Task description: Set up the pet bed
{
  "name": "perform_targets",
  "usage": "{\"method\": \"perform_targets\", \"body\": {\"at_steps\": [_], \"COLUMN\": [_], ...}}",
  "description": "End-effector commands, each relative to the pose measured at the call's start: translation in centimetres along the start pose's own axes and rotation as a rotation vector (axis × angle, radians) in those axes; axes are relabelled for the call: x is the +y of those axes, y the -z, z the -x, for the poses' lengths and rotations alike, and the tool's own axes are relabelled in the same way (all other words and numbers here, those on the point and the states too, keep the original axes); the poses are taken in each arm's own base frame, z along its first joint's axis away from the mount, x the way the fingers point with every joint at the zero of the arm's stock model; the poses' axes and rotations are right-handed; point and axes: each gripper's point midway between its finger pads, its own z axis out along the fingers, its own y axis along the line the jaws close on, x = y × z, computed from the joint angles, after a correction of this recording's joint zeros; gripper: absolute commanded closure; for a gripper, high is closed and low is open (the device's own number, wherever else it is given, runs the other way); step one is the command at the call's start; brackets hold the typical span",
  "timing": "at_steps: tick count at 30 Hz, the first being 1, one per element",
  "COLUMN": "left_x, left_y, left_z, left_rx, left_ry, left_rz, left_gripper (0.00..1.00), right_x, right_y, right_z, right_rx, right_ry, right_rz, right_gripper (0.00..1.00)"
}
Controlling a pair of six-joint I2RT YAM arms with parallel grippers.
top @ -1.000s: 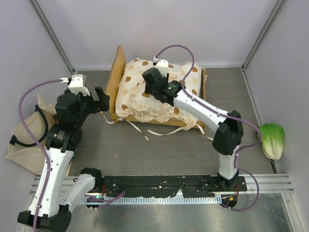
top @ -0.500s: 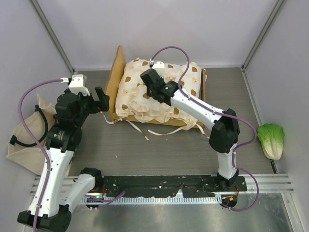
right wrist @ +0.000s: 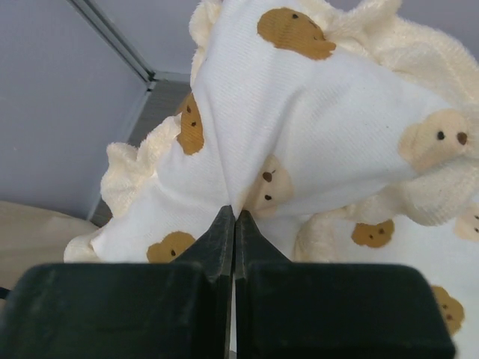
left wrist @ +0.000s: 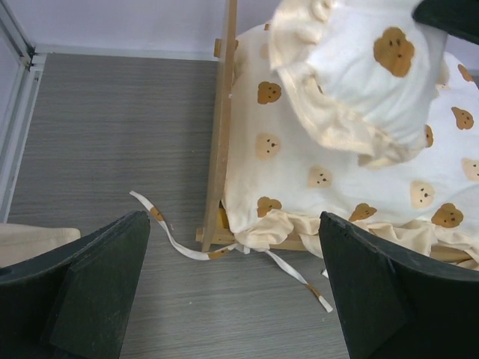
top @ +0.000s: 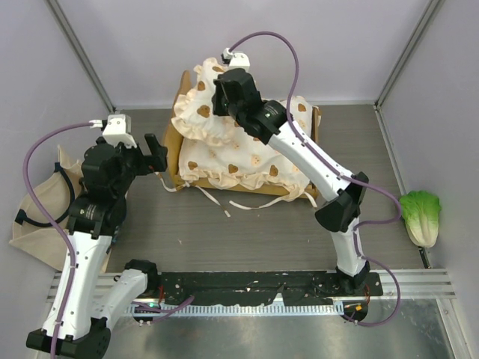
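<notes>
The pet bed is a light-wood frame at the back of the table, with its headboard on the left and a cream bear-print cushion filling it. A smaller bear-print pillow with a ruffled edge hangs above the bed's head end. My right gripper is shut on a pinch of that pillow's fabric, its fingertips pressed together. My left gripper stands wide open just left of the headboard and holds nothing. In the left wrist view it looks at the bed's near corner.
White tie straps trail from the cushion onto the grey table in front of the bed. A beige tote bag lies at the far left by the wall. A green lettuce toy lies at the right edge. Walls close in the back and sides.
My right gripper has shut on the pillow and lifted it off the cushion, up and toward the headboard. The left arm has barely moved.
</notes>
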Motion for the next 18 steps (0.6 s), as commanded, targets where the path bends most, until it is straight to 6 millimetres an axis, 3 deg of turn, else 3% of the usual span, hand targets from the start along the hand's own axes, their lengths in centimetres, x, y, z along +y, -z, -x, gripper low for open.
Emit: {"method": "perform_targets", "body": {"at_steps": [1,2,7,13,18], "left_x": [0.2,0.2,0.7,0.6,0.5], "left_y": [1.3,1.4,2.0,1.6,1.0], "left_z": [1.9,1.9,2.0,1.9,0.9], "left_rx": [-0.055,-0.052,-0.062,-0.055,-0.050], "left_ry": [-0.021,-0.023,-0.037,-0.037,-0.009], "left_rz": [0.011,0.010,0.037,0.032,0.025], "left_gripper": [0.00,0.00,0.00,0.00,0.00], "right_x": [1.5,1.8,0.5,0.4,-1.1], "right_y": [-3.5,-3.4,-5.8,-5.8,-6.8], "right_z": [-1.2,-0.3,-1.9,-3.3,-4.9], "right_rx": [0.043,0.029,0.079,0.143,0.199], "right_ry": [0.020,0.004,-0.020,0.081,0.115], "right_rz": [0.083,0.096,0.110,0.197,0.222], "right_gripper": [0.99,0.99,0.99,0.99,0.99]}}
